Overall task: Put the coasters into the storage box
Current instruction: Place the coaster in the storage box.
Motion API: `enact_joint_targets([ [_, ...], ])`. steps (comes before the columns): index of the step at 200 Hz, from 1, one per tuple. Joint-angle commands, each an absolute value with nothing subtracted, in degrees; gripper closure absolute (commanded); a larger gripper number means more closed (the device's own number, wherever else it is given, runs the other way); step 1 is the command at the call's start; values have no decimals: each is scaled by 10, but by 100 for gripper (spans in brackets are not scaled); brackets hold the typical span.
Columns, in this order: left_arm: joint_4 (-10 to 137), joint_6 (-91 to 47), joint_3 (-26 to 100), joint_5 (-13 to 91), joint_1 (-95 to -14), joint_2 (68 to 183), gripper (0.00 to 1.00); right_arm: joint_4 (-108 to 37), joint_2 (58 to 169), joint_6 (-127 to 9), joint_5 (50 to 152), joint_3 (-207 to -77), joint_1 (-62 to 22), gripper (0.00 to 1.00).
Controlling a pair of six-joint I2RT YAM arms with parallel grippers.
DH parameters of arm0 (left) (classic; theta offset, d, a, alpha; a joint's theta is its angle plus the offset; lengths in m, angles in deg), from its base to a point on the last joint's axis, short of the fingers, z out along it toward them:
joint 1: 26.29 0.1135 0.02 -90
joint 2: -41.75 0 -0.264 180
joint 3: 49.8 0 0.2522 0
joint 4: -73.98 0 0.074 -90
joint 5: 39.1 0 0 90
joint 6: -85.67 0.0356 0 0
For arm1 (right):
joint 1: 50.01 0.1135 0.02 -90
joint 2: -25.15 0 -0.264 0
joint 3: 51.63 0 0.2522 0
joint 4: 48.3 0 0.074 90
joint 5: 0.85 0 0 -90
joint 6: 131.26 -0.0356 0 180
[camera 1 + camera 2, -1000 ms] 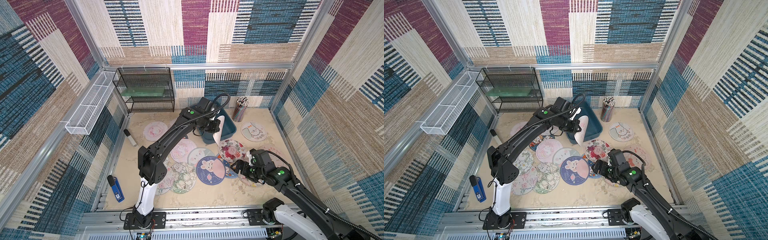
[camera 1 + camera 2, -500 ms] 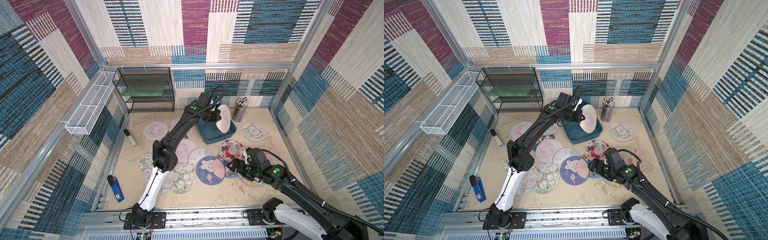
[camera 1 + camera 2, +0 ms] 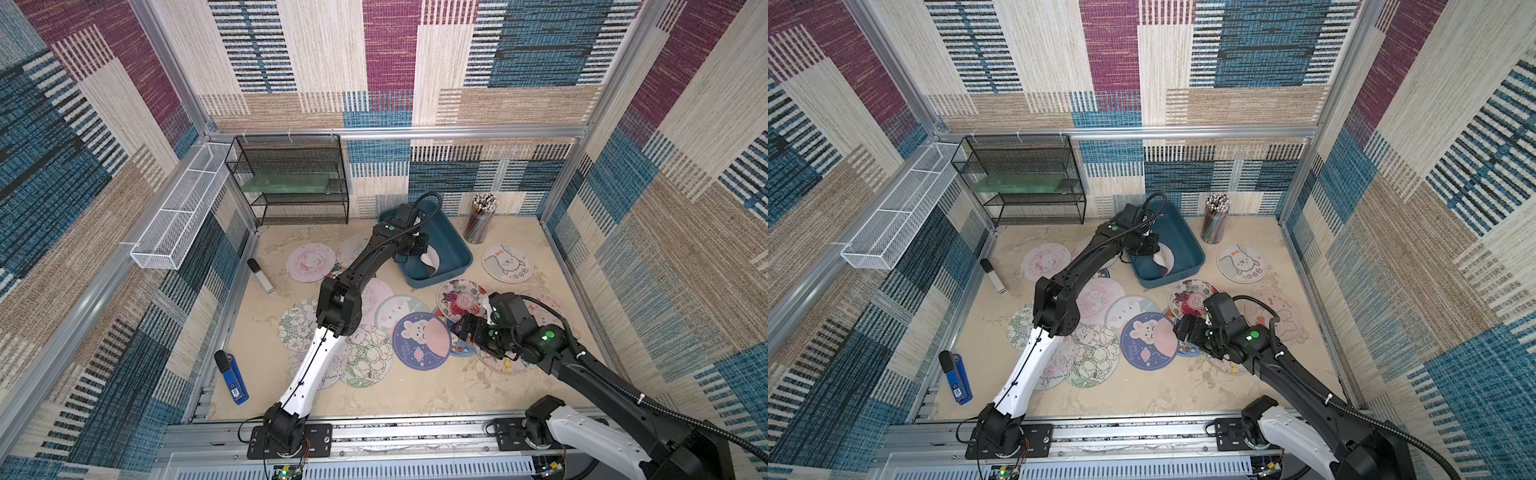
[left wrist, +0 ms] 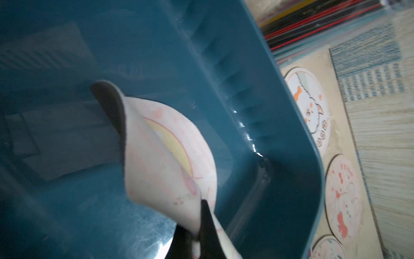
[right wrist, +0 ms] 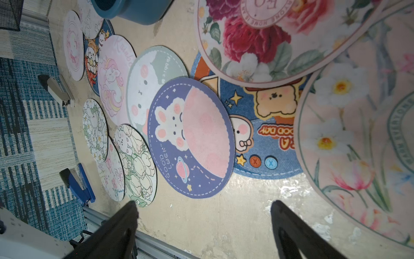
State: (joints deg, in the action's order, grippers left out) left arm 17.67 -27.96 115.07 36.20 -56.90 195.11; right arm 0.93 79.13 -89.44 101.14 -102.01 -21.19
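Barely begun: first coaster going into the box

The left jaws were pinched shut on a curled pale pink coaster [image 4: 170, 157], held inside the teal storage box [image 3: 451, 243] at the far centre. The box floor looked otherwise bare. The right jaws stood wide apart and empty above the worktop [image 5: 224, 213], right of the purple bunny coaster [image 5: 190, 139]. By my judgement almost everything was left to do: over a dozen coasters [image 3: 370, 357] lay overlapping across the beige, scuffed worktop. Woven patchwork walls enclosed it, with a black mesh rack [image 3: 291, 178] far left and a pencil cup [image 3: 480, 218] right of the box.
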Motion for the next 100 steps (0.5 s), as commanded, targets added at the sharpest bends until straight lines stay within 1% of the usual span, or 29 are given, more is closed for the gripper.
enact_joint_targets([
  [1, 156, -276, 1149, 429, -562, 1949, 100, 2, 793, -896, 1009, -1025, -211, 5],
  [31, 131, -274, 1145, 450, -561, 1937, 100, 1, 796, -892, 1009, -1025, -212, 5],
  [62, 127, -274, 1117, 450, -562, 1919, 100, -6, 808, -885, 1011, -1029, -211, 5],
  [69, 127, -274, 1117, 447, -562, 1919, 90, -9, 811, -884, 1012, -1029, -211, 5],
  [79, 127, -274, 1116, 443, -563, 1919, 70, -11, 816, -881, 1014, -1032, -211, 5],
  [85, 127, -275, 1116, 443, -563, 1918, 61, -12, 819, -880, 1015, -1032, -211, 5],
  [91, 128, -275, 1115, 444, -563, 1917, 58, -13, 820, -879, 1015, -1034, -211, 5],
  [100, 127, -275, 1115, 446, -564, 1914, 58, -15, 824, -877, 1015, -1035, -211, 5],
])
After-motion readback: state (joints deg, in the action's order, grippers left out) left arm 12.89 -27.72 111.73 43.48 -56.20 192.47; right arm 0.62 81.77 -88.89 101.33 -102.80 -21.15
